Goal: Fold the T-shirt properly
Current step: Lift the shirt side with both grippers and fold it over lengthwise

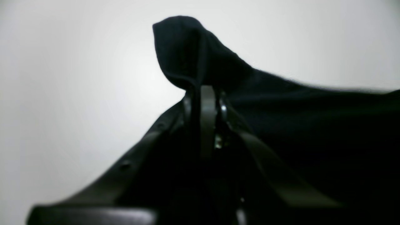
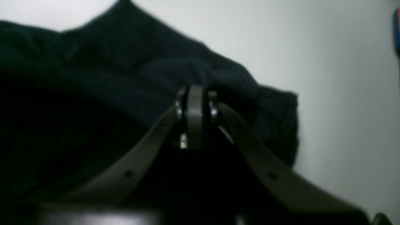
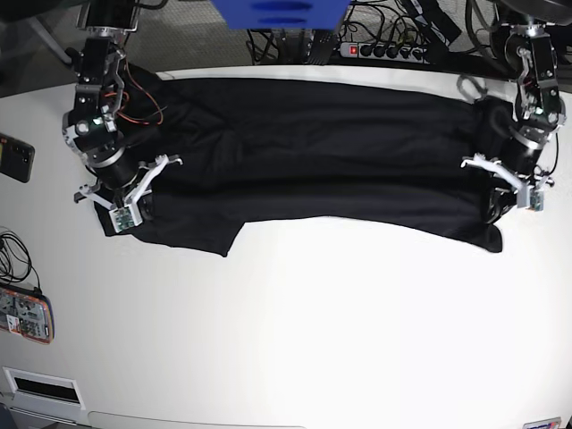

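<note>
T-shirt, black, stretched out long over white table; both claws clamped on its ends.

The T-shirt [image 3: 313, 165] stretches across the far half of the white table [image 3: 295, 331], its near part held up by both grippers, long axis running side to side in the base view, its near edge uneven and dipping to a point at each end. Left gripper [image 1: 204, 90], at the base view's right: jaws pressed together on a raised fold of black cloth that peaks above the fingertips. Right gripper [image 2: 195, 93], at the base view's left: jaws likewise closed tight, bunched cloth pinched between them. No containers hold anything visible.
</note>
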{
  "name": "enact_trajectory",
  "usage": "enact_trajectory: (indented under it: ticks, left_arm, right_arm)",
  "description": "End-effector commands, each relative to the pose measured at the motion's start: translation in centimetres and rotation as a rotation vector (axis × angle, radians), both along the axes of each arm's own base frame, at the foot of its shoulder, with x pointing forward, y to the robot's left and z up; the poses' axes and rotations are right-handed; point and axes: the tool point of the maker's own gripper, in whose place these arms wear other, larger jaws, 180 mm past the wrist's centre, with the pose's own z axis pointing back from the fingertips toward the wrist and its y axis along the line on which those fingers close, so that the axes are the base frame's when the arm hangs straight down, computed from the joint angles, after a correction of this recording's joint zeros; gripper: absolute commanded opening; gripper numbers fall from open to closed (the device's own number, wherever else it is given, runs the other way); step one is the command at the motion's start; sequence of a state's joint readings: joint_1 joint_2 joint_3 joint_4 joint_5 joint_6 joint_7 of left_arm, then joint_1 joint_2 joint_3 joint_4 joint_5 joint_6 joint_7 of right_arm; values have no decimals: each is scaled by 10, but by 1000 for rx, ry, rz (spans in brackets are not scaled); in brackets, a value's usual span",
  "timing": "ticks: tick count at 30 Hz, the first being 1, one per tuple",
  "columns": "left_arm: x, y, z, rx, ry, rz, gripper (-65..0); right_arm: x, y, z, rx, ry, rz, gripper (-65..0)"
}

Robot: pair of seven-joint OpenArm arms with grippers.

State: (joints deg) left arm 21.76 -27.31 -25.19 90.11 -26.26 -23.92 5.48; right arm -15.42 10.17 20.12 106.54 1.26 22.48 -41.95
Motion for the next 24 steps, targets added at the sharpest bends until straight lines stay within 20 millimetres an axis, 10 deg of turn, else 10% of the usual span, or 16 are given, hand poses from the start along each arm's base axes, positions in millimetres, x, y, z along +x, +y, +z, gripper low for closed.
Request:
enact_trajectory:
  ticks: [1, 9, 24]
  left_arm:
    - [5, 10, 19, -1, -72, 36, -650]
    - [-24, 21, 37, 0, -118, 133, -650]
    - [-59, 4, 1, -58, -17, 168, -650]
  right_arm:
    - [-2, -3, 7, -10, -22, 0, -650]
    - [-39, -1, -14, -16, 70, 7, -650]
    - [-46, 3, -8, -20, 61, 17, -650]
